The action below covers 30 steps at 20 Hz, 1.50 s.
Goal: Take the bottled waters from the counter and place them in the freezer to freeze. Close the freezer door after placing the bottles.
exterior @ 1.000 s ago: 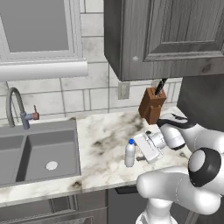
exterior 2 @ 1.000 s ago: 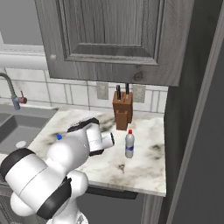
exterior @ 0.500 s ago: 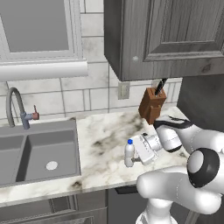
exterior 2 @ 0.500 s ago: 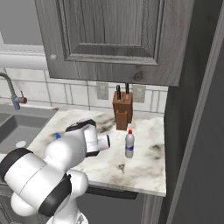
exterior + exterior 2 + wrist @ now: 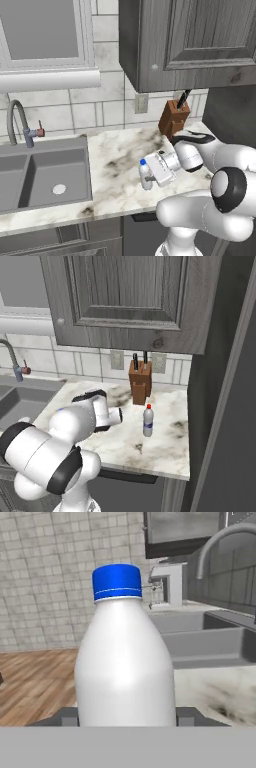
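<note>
On veined marble counter [image 5: 115, 165] beside sink [image 5: 45, 175]: end effector [image 5: 150, 175] clamped around blue-capped bottle [image 5: 125, 662]; red-capped bottle [image 5: 148, 421] upright.

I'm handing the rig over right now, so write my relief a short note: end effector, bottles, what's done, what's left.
End effector: closed on the blue-capped bottle, which stands tilted on the counter near its front edge.
Red-capped bottle: upright on the counter, in front of the knife block.
Done: blue-capped bottle gripped, not lifted.
Left: put both bottles in the freezer, then shut its door.

Kitchen, marble counter [image 5: 120, 150], sink [image 5: 45, 172], faucet [image 5: 17, 120], knife block [image 5: 140, 383], wall cabinets [image 5: 130, 301]
</note>
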### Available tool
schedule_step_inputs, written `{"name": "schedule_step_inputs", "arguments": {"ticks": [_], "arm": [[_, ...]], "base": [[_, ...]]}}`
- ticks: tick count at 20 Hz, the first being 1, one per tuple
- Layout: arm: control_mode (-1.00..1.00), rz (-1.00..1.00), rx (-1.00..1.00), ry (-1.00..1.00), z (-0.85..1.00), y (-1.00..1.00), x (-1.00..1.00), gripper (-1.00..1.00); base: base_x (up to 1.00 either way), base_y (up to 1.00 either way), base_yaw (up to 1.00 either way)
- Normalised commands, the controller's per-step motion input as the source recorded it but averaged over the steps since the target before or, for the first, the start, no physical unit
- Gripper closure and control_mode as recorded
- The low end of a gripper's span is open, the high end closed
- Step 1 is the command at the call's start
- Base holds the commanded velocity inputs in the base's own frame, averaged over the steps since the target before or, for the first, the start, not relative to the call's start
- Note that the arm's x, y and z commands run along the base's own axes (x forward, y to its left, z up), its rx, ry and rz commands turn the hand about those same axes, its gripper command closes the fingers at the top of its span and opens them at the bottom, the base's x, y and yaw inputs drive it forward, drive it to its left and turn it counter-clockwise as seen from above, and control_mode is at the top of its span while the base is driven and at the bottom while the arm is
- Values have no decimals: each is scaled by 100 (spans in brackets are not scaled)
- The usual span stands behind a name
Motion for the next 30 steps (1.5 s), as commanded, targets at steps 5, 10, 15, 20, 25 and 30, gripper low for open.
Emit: {"name": "schedule_step_inputs", "arguments": {"ticks": [5, 10, 15, 20, 25, 30], "arm": [[-100, -12, 0, -17, 83, 0, -24, 100], [-100, -22, 0, -21, 100, 19, -52, 100], [-100, -39, 15, -19, 92, 21, -100, 100], [100, 0, 0, 0, 0, 0, 0, 100], [100, 0, 0, 0, 0, 0, 0, 100], [100, 0, 0, 0, 0, 0, 0, 100]], "base": [[0, 0, 0], [0, 0, 0], [0, 0, 0], [-100, 27, -46], [-100, 2, -39], [-100, 0, -47]]}}
